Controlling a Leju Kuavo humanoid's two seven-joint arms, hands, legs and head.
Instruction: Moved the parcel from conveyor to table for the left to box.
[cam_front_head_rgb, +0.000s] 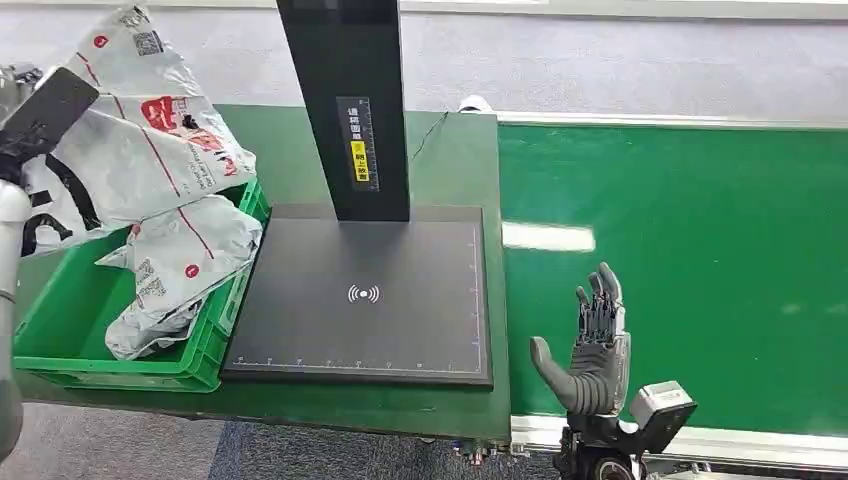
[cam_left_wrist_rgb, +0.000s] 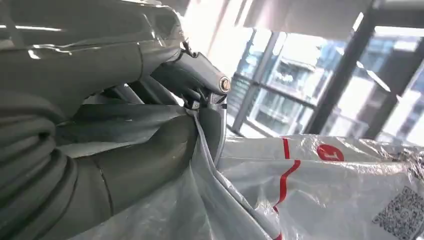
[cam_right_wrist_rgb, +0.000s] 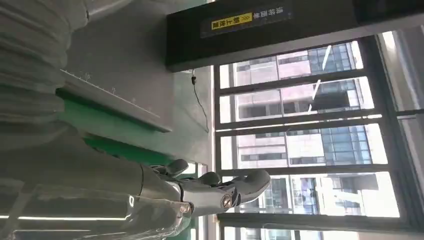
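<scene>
Bin (cam_front_head_rgb: 60, 350) left of scanner plate (cam_front_head_rgb: 365, 300) (both on table (cam_front_head_rgb: 300, 150)); conveyor (cam_front_head_rgb: 700, 270) right

Green table (cam_front_head_rgb: 460, 170) carries crate (cam_front_head_rgb: 90, 350) and scanner pad (cam_front_head_rgb: 365, 300).

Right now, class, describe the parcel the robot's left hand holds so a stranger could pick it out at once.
Start at the green bin left of the black scanner pad. Above it hangs a grey-white plastic parcel with red stripes, gripped by the left hand. Unlike the crumpled parcel in the bin, it hangs in the air.
</scene>
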